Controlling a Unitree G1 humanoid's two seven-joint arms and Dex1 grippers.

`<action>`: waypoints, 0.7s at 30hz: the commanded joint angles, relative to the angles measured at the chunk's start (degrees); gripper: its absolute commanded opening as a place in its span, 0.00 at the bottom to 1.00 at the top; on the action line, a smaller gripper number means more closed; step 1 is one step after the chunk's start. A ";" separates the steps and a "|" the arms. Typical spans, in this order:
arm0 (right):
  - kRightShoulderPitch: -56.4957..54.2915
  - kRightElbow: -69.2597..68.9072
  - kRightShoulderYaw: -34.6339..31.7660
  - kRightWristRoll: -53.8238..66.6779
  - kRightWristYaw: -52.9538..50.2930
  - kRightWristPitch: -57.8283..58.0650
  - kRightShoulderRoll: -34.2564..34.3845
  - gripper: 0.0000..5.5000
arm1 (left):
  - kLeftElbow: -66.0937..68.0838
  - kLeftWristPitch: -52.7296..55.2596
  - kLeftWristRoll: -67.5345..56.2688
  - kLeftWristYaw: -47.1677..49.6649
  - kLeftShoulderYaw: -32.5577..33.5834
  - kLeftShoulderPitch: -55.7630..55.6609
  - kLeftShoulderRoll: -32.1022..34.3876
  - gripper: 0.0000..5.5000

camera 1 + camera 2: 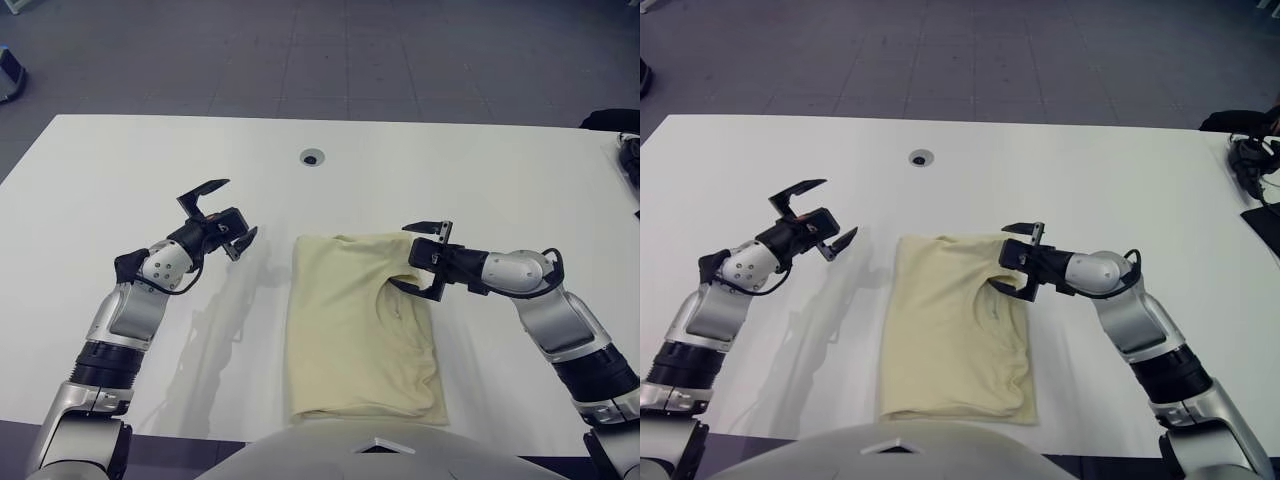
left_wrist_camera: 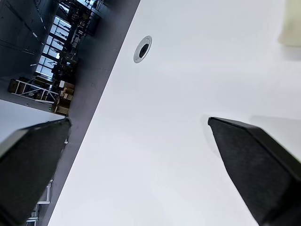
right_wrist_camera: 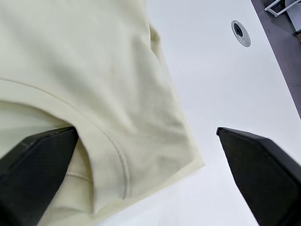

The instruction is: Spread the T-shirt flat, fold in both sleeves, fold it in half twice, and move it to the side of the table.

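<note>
i see the pale yellow t-shirt (image 1: pixel 352 330) lying on the white table (image 1: pixel 500 170), near its front edge and about in the middle. it is folded into a long narrow rectangle running from near to far, with the sleeves tucked in and a curved seam showing on the right half. the left gripper (image 1: pixel 232 212) hangs above the bare tabletop to the left of the shirt, well apart from the cloth, its two black fingers (image 2: pixel 254 160) spread wide with nothing between them. the right gripper (image 1: pixel 402 256) sits over the far right part of the shirt. its fingers are also spread, one toward the far edge of the cloth and one toward me beside the curved seam. from the right wrist camera the fabric and a stitched hem lie between the open fingers. i can't tell whether either fingertip actually touches the cloth, and nothing is pinched. a round cable grommet (image 1: pixel 312 157) is set in the table beyond the shirt, toward the far side. some dark gear (image 1: pixel 1245 160) rests at the table's right edge, well away from the shirt.
</note>
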 commanded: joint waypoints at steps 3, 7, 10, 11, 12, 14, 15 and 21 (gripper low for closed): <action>2.04 -4.06 -0.12 0.46 4.70 0.79 -3.37 0.98 | -13.72 -0.03 -10.59 -4.66 -2.95 3.23 -6.27 0.98; 3.22 -6.79 -1.42 0.98 7.37 1.40 -6.02 0.98 | -19.68 3.32 -16.68 -9.38 -6.40 6.50 -8.02 0.98; 4.00 -8.11 -2.51 1.41 8.99 1.06 -7.93 0.98 | -21.58 5.70 -18.06 -11.54 -8.72 8.23 -8.26 0.98; 4.11 -8.51 -3.03 1.71 9.33 1.04 -8.30 0.98 | -22.10 6.32 -18.24 -12.46 -9.60 8.91 -7.98 0.98; 3.99 -9.07 -3.85 2.57 9.54 1.23 -8.22 0.98 | -22.18 6.82 -17.90 -13.50 -10.64 9.65 -7.28 0.98; 2.37 -9.06 -5.39 4.60 8.79 1.84 -6.28 0.98 | -20.88 7.54 -15.89 -14.53 -12.14 10.67 -5.78 0.98; 0.91 -8.35 -6.13 5.49 7.52 2.84 -4.56 0.98 | -20.01 7.77 -14.79 -14.79 -12.62 11.04 -5.12 0.98; -5.95 -0.38 -8.53 8.44 1.46 6.18 2.85 0.98 | -18.25 8.36 -13.27 -16.43 -13.50 11.82 -2.75 0.98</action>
